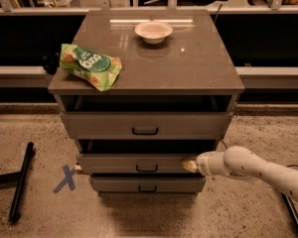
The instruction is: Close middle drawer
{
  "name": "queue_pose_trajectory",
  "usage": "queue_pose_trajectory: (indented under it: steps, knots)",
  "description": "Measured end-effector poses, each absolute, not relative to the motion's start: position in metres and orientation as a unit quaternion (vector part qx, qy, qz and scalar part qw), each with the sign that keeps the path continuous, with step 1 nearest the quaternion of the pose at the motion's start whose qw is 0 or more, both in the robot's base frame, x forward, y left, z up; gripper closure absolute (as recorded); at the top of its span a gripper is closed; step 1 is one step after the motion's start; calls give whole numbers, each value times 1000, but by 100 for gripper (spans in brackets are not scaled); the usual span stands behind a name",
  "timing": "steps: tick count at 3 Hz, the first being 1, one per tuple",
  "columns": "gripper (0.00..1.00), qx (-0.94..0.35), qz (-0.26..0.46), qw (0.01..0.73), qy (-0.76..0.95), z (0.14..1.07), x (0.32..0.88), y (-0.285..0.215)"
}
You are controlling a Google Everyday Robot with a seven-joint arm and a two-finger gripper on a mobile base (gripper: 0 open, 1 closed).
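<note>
The middle drawer (114, 162) is a grey front with a small dark bar handle (146, 168), second of three in the grey cabinet. It stands only slightly out, a little proud of the bottom drawer (146, 184). My gripper (190, 164) is at the right end of the middle drawer's front, its tip against it. The white arm (258, 171) reaches in from the lower right. The top drawer (145, 125) sits above with the same handle.
On the cabinet top (188, 63) lie a green snack bag (91, 65) at the left and a white bowl (153, 31) at the back. A blue tape cross (66, 178) and a black bar (21, 187) are on the floor at left.
</note>
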State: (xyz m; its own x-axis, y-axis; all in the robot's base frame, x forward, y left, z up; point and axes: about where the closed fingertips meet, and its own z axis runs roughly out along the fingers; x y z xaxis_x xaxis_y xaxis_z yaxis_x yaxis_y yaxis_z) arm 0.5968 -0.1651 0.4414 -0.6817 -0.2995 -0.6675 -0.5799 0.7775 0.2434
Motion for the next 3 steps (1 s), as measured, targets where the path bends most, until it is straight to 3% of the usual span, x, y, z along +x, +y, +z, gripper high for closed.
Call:
queue_pose_trajectory:
  steps: [1, 3]
  knots:
    - [100, -247, 222, 321, 887, 447, 595, -165]
    - [100, -209, 213, 316, 900, 443, 523, -209]
